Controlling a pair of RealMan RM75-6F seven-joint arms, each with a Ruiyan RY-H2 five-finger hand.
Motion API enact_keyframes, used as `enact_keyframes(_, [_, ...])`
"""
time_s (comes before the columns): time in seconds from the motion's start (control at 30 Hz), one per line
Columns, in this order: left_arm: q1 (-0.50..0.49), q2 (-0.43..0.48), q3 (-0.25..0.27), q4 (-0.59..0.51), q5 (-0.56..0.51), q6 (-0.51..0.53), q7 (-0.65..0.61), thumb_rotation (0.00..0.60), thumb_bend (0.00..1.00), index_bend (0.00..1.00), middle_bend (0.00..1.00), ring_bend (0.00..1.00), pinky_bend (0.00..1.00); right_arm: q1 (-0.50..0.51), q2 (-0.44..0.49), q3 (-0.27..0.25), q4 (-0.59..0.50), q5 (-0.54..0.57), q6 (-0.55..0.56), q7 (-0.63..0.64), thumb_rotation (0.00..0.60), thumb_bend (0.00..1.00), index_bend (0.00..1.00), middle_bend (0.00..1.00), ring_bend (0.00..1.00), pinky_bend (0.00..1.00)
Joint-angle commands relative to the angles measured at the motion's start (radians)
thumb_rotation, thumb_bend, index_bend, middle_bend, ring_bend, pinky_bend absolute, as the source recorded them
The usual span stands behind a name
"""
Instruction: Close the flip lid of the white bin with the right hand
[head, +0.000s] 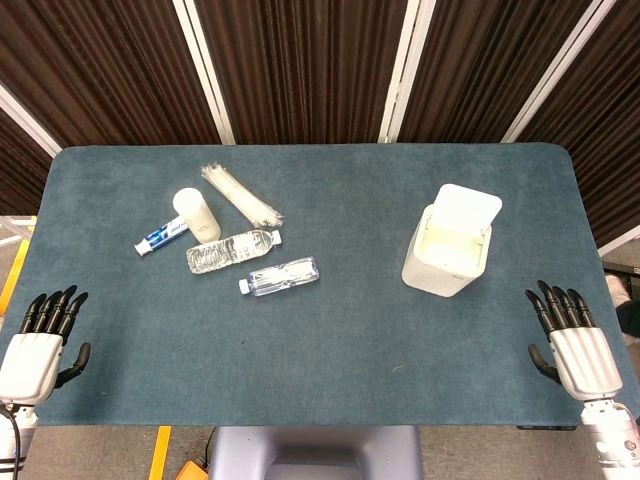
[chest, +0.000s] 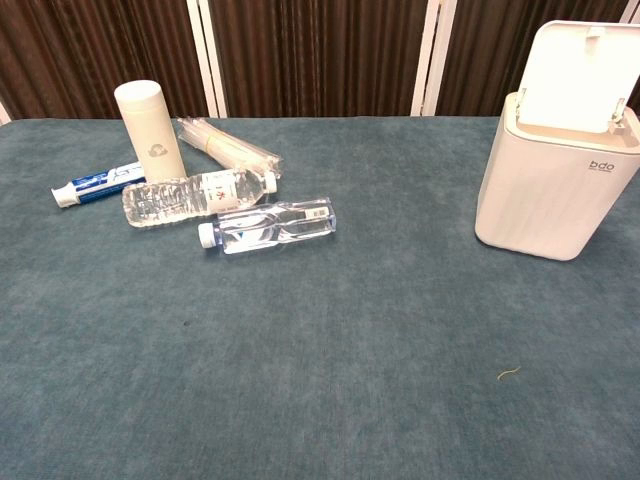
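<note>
The white bin (head: 445, 262) (chest: 552, 190) stands on the right half of the blue table. Its flip lid (head: 468, 206) (chest: 580, 75) is raised and leans back, leaving the top uncovered. My right hand (head: 574, 340) hovers over the table's front right corner, fingers stretched and apart, holding nothing, well to the right of and nearer than the bin. At the front left corner my left hand (head: 42, 340) hovers the same way, empty. Neither hand shows in the chest view.
On the left half lie two clear water bottles (head: 232, 249) (head: 280, 276), a white cylindrical cup (head: 196, 213), a toothpaste tube (head: 160, 237) and a bundle of pale straws (head: 241, 194). A small scrap (chest: 509, 373) lies in front of the bin.
</note>
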Motion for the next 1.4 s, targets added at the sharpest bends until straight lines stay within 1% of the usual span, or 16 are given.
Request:
enact_keyframes(0.03, [-0.002, 0.003, -0.001, 0.0, -0.015, -0.013, -0.001, 0.6, 0.47, 0.04, 0.0, 0.0, 0.03, -0.001, -0.01, 0.013, 0.0, 0.019, -0.01, -0.012, 0.6, 0.43, 0.0, 0.0, 0.0, 0.0])
enact_keyframes(0.13, [-0.001, 0.009, 0.0, -0.003, -0.014, -0.012, -0.012, 0.6, 0.47, 0.04, 0.0, 0.0, 0.03, -0.007, -0.035, 0.034, -0.005, 0.018, 0.018, -0.019, 0.6, 0.43, 0.0, 0.0, 0.0, 0.0])
enact_keyframes(0.17, [0.0, 0.011, 0.001, -0.004, -0.014, -0.013, -0.012, 0.6, 0.47, 0.04, 0.0, 0.0, 0.03, -0.007, -0.048, 0.048, -0.009, 0.014, 0.036, -0.019, 0.6, 0.43, 0.0, 0.02, 0.0, 0.01])
enact_keyframes(0.2, [0.0, 0.013, 0.002, -0.005, -0.014, -0.014, -0.014, 0.6, 0.47, 0.04, 0.0, 0.0, 0.03, 0.001, -0.064, 0.072, -0.02, 0.003, 0.059, -0.019, 0.6, 0.43, 0.0, 0.09, 0.03, 0.08])
enact_keyframes(0.23, [0.001, 0.015, 0.003, -0.005, -0.016, -0.015, -0.014, 0.6, 0.47, 0.04, 0.0, 0.0, 0.03, 0.014, -0.07, 0.093, -0.031, -0.006, 0.067, -0.021, 0.6, 0.43, 0.0, 0.19, 0.1, 0.2])
enact_keyframes(0.27, [0.001, 0.017, 0.003, -0.006, -0.018, -0.016, -0.013, 0.6, 0.47, 0.04, 0.0, 0.0, 0.03, 0.034, -0.07, 0.117, -0.05, 0.0, 0.057, -0.031, 0.6, 0.43, 0.0, 0.33, 0.22, 0.38])
enact_keyframes(0.33, [0.003, 0.022, 0.003, -0.012, -0.025, -0.019, -0.01, 0.6, 0.47, 0.04, 0.0, 0.0, 0.03, 0.094, -0.037, 0.176, -0.121, 0.069, -0.027, -0.108, 0.6, 0.43, 0.0, 0.52, 0.44, 0.63])
enact_keyframes(0.47, [0.004, 0.022, -0.005, -0.014, -0.036, -0.015, -0.008, 0.6, 0.47, 0.03, 0.0, 0.0, 0.03, 0.232, 0.026, 0.333, -0.25, 0.313, -0.178, -0.314, 0.6, 0.45, 0.06, 0.74, 0.68, 0.83])
enact_keyframes(0.5, [0.004, 0.022, -0.006, -0.014, -0.039, -0.016, -0.006, 0.6, 0.47, 0.03, 0.0, 0.0, 0.03, 0.262, 0.034, 0.364, -0.263, 0.373, -0.202, -0.355, 0.6, 0.47, 0.09, 0.79, 0.73, 0.88])
enact_keyframes(0.57, [0.005, 0.028, -0.003, -0.019, -0.049, -0.026, 0.003, 0.6, 0.47, 0.03, 0.0, 0.0, 0.03, 0.323, 0.055, 0.414, -0.283, 0.504, -0.257, -0.436, 0.6, 0.58, 0.2, 0.96, 0.92, 0.99])
enact_keyframes(0.63, [0.005, 0.032, -0.004, -0.029, -0.063, -0.035, 0.013, 0.6, 0.48, 0.03, 0.0, 0.0, 0.03, 0.396, 0.071, 0.459, -0.284, 0.65, -0.315, -0.515, 0.6, 0.67, 0.28, 1.0, 0.99, 1.0])
enact_keyframes(0.7, [0.006, 0.031, -0.006, -0.035, -0.07, -0.035, 0.026, 0.6, 0.47, 0.03, 0.0, 0.0, 0.04, 0.466, 0.077, 0.486, -0.271, 0.777, -0.358, -0.576, 0.6, 0.76, 0.32, 1.0, 1.0, 1.0])
enact_keyframes(0.87, [0.01, 0.03, 0.004, -0.04, -0.055, -0.03, 0.043, 0.6, 0.47, 0.02, 0.0, 0.0, 0.04, 0.601, 0.07, 0.498, -0.215, 1.023, -0.409, -0.685, 0.6, 0.81, 0.38, 1.0, 1.0, 1.0])
enact_keyframes(1.0, [0.013, 0.028, 0.006, -0.042, -0.053, -0.025, 0.055, 0.6, 0.47, 0.01, 0.0, 0.0, 0.04, 0.664, 0.047, 0.472, -0.171, 1.102, -0.41, -0.724, 0.6, 0.81, 0.38, 1.0, 1.0, 1.0])
enact_keyframes(1.2, [0.016, 0.028, 0.005, -0.046, -0.055, -0.021, 0.06, 0.6, 0.47, 0.02, 0.0, 0.0, 0.04, 0.713, 0.02, 0.436, -0.12, 1.152, -0.416, -0.722, 0.6, 0.81, 0.37, 1.0, 1.0, 1.0])
enact_keyframes(1.4, [0.018, 0.027, 0.001, -0.046, -0.059, -0.017, 0.06, 0.6, 0.48, 0.01, 0.0, 0.0, 0.04, 0.726, 0.062, 0.386, -0.162, 1.198, -0.472, -0.717, 0.6, 0.81, 0.39, 1.0, 1.0, 1.0])
